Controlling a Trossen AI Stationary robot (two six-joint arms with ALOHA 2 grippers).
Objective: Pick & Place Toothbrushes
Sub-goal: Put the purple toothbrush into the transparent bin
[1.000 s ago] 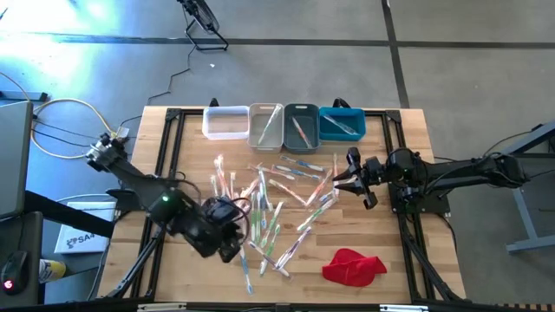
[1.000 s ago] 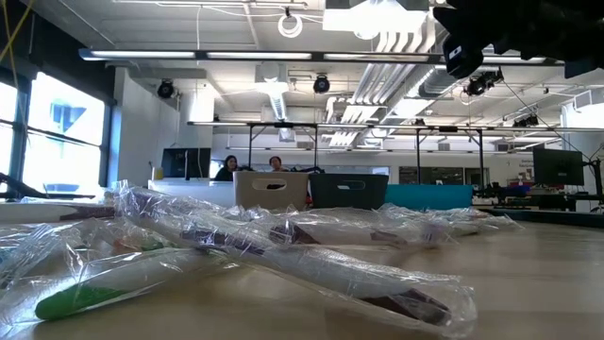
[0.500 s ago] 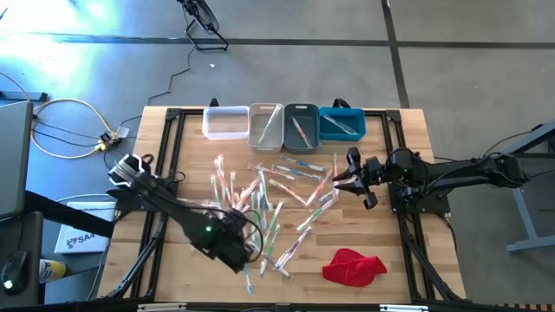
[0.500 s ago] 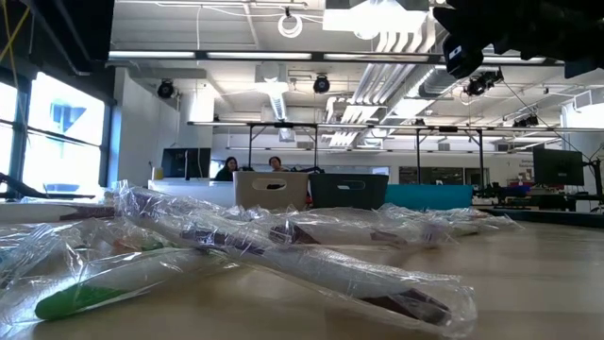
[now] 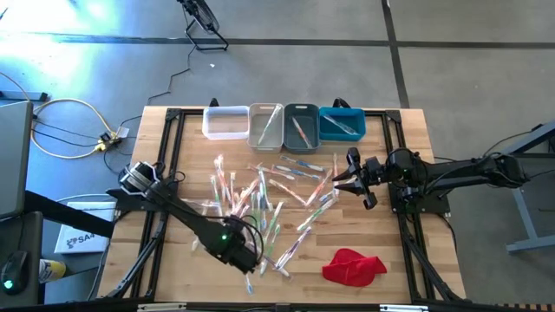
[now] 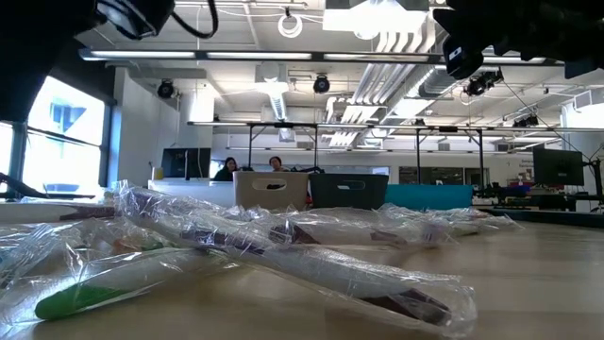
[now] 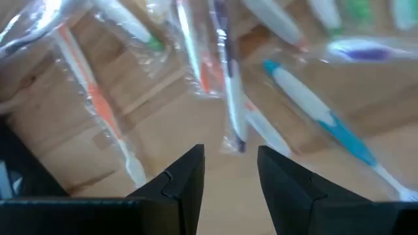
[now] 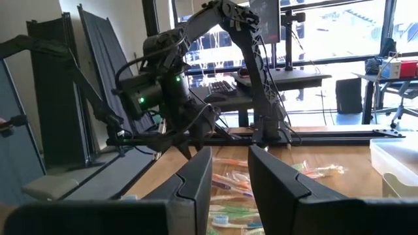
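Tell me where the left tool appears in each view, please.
High view: left tool, over the pile's near edge.
Low view: not identifiable; only a dark arm part at top left.
Left wrist view: left tool, open, above wood.
Right wrist view: left tool, far across the table.
Shared landmark: toothbrushes.

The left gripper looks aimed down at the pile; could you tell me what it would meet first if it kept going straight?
Probably the toothbrush with the dark handle lying just beyond the open left gripper; depth is hard to judge.

left hand (image 7: 228, 171): open, low, empty | right hand (image 5: 340, 180): parted, raised, empty
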